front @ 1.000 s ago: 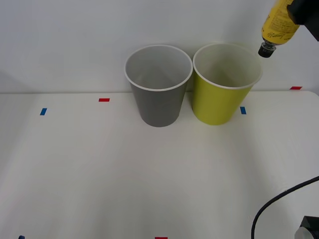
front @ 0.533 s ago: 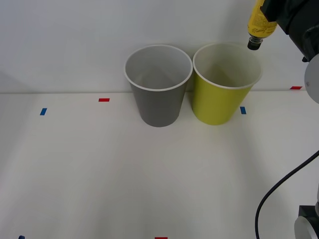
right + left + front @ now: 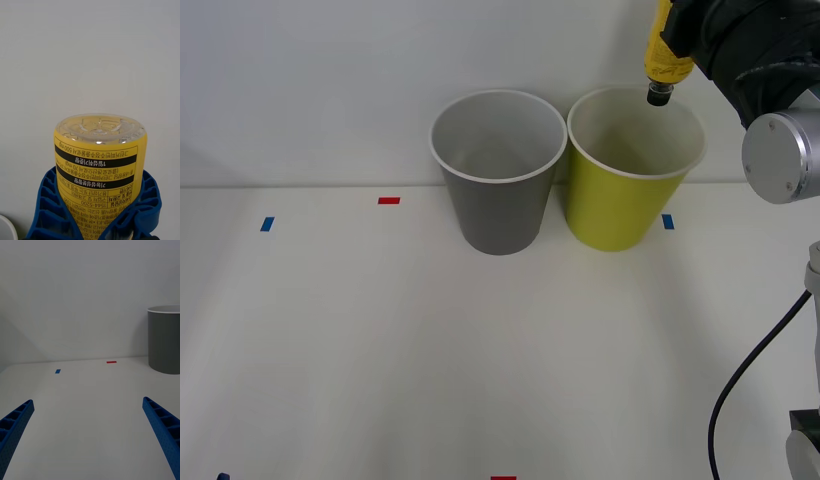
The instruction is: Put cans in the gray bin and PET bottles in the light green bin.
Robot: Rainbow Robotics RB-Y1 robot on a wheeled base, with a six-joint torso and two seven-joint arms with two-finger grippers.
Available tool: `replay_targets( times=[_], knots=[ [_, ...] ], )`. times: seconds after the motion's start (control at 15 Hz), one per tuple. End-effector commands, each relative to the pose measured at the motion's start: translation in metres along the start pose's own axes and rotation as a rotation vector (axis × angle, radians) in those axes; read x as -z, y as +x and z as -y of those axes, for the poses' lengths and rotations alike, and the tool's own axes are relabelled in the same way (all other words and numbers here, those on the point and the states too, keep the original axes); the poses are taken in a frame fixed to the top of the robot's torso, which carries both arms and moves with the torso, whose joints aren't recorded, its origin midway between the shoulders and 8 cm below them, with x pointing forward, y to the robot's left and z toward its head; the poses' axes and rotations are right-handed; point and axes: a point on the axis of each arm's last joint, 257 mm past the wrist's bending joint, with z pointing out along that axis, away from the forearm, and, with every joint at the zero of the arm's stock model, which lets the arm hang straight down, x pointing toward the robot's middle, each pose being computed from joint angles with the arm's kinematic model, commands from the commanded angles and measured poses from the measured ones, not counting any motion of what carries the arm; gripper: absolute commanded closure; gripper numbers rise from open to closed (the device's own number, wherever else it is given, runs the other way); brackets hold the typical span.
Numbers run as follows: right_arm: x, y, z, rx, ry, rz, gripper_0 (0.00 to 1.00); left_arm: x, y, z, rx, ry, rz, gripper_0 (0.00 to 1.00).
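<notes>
Since the earlier frames, the right end effector [image 3: 680,40] has carried the PET bottle [image 3: 664,55] from beyond the far right side of the light green bin [image 3: 620,205] to a position over that bin's rim, and the bottle has tipped closer to vertical. The bottle hangs cap-down, with the black cap just above the bin's opening on its right rear side. This inverted, near-upright hold should let the bottle fall cleanly into the bin once freed.

The right wrist view shows the blue ribbed fingers [image 3: 48,198] closed firmly around the bottle's yellow label, with the clear base [image 3: 99,127] pointing away from the wrist.

The gray bin [image 3: 498,200] stands immediately left of the light green bin, almost touching it. Both stand upright on the white counter [image 3: 480,350], against the back wall.

The left end effector [image 3: 90,435] hovers well above the counter, well left of the gray bin, with fingers spread wide and holding nothing.

Judged next step: centre the bottle over the opening, then release.
</notes>
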Motion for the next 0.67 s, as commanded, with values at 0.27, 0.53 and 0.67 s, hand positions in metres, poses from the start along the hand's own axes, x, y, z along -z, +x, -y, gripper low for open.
replay_targets(
  times=[0.27,0.53,0.67],
  knots=[
    [-0.0004,0.0017,-0.0052,0.009,-0.01,-0.003,1.0,0.0,0.0,0.0,0.0,0.0,0.0,0.0],
    [-0.0005,0.0018,-0.0049,0.018,-0.007,-0.003,1.0,0.0,0.0,0.0,0.0,0.0,0.0,0.0],
    [-0.0007,0.0058,-0.0082,0.02,-0.013,-0.012,0.45,0.0,0.0,0.0,0.0,0.0,0.0,0.0]
  ],
)
